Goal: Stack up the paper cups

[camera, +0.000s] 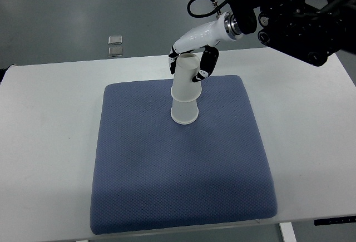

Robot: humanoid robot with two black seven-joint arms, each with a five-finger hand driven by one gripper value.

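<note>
Two, perhaps three, white paper cups (184,100) nested mouth-down into one slim column, just behind the centre of the blue pad (167,186). Cannot tell the exact count, since the seams between the sleeves show only faintly. Wide rim lowest, at or just over the pad's surface; no telling whether actually touching.

Gripped from above by the right hand (194,50), reaching in over the pad's far right corner. Dark-tipped fingers (208,64) curled round the top cup (186,70), with white knuckles on the opposite side, so closed on it rather than spread. Probably held high on the narrow end to leave the flared mouth free to slide over the cup beneath. Probably held lightly too, thin paper walls being easy to dent or ovalise.

Column leaning slightly, top end further toward the pad's back edge than the rim. Judged as mid-seating, not yet released.

Smooth, matte, tapered cones with rolled lips: light and easy to tip. Woven, dimpled fabric on the pad, soft-edged and cushion-like, likely chosen for grip and to keep the cups from skating. Hard, glossy white table (50,142) underneath, showing on all sides of the pad. Glossy white shell and black joints on the hand.
</note>
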